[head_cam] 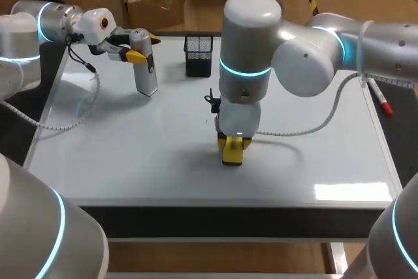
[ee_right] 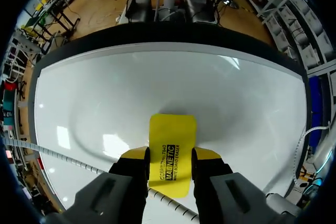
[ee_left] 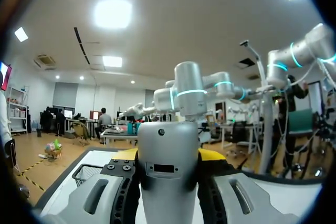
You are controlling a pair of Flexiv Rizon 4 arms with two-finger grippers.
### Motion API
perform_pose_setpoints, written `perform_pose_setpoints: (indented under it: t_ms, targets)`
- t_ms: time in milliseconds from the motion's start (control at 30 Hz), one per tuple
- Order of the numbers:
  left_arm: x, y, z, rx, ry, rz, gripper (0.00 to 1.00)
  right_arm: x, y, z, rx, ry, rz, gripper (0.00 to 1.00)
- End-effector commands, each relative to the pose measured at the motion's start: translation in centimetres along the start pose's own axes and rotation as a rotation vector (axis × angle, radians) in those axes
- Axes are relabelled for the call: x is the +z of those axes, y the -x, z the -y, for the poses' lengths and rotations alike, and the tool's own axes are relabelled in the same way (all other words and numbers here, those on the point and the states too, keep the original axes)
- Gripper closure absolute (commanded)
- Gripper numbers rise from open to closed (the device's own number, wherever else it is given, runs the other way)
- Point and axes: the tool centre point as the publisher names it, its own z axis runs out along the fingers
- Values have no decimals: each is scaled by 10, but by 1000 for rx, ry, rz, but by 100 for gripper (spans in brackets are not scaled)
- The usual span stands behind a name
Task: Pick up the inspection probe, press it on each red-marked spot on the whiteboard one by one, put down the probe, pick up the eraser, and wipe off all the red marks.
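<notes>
My left gripper (head_cam: 135, 53) is shut on the upper part of the silver inspection probe (head_cam: 145, 75), which hangs upright at the whiteboard's (head_cam: 130, 155) far left. I cannot tell whether its lower end touches the board. In the left wrist view the probe (ee_left: 168, 171) fills the gap between the yellow-tipped fingers. At the board's middle my right gripper (head_cam: 234, 143) points straight down, shut on the yellow eraser (head_cam: 232, 153). The right wrist view shows the eraser (ee_right: 171, 140) clamped between both fingers, flat on the whiteboard (ee_right: 157, 82). No red marks show on the board.
A black mesh pen holder (head_cam: 198, 55) stands at the back of the board, between the two grippers. A red-capped marker (head_cam: 381, 101) lies at the right edge, under my right arm. A white cable (ee_right: 63, 158) runs beside the right gripper.
</notes>
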Motion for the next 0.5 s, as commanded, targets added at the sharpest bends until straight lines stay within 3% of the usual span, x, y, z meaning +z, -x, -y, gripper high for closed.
perform_pose_setpoints:
  t_ms: [33,500]
  targets:
    - [-1,1,1,-1,1,-4,100,-1,-13,0,10,-3,17,100]
    - [-1,1,1,-1,1,-4,100,-3,-43,3,98,11,13,100]
